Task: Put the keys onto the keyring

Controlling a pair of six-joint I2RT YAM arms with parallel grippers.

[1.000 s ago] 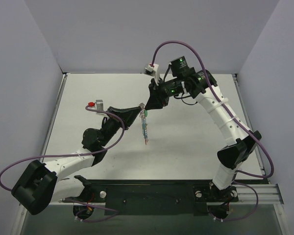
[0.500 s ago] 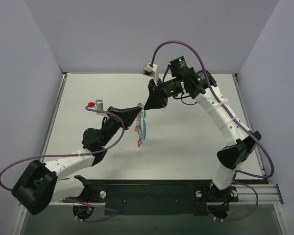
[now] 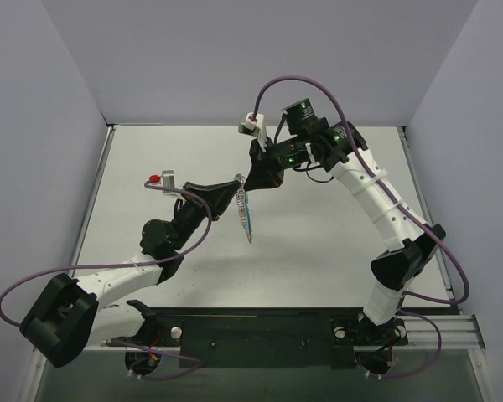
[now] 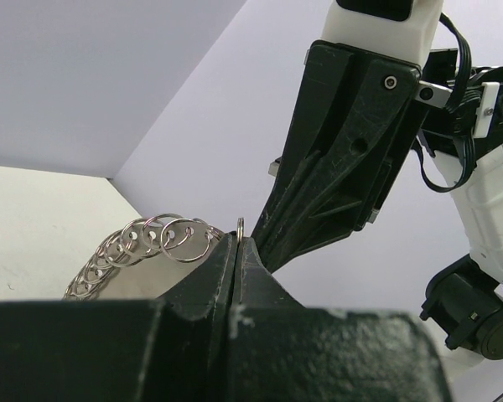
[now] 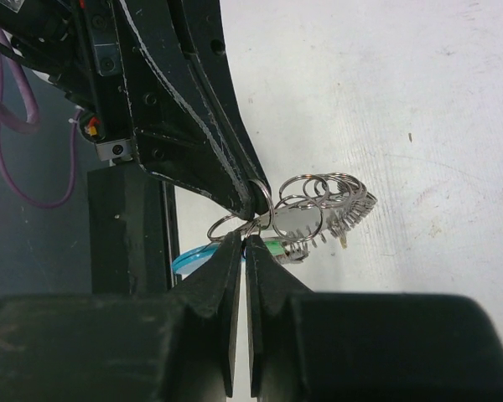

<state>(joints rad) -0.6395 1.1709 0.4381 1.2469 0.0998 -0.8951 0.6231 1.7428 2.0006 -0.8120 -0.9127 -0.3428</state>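
Observation:
The keyring (image 3: pixel 246 219) hangs as a narrow bunch of silvery rings above the table's middle, a red tag at its lower end. My left gripper (image 3: pixel 238 186) is shut on one ring's edge, seen at the tip in the left wrist view (image 4: pixel 239 237), with the ring bunch (image 4: pixel 155 241) to the left. My right gripper (image 3: pixel 249 184) meets it tip to tip. In the right wrist view my right gripper (image 5: pixel 245 237) is closed to a thin slit at the green key (image 5: pixel 278 249) and a ring. The rings (image 5: pixel 318 199) fan out behind and the light-blue segment (image 5: pixel 187 260) lies lower left. The left fingers (image 5: pixel 197 126) reach in from above.
The white table (image 3: pixel 335 243) is walled at the back and on both sides. A black base plate (image 3: pixel 260 335) and a metal rail run along the near edge. Purple cables (image 3: pixel 306 79) loop above the right arm.
The hanging bunch swung and spread out half a second ago, and now hangs narrow again. My right gripper has shifted slightly, still at the left gripper's tip.

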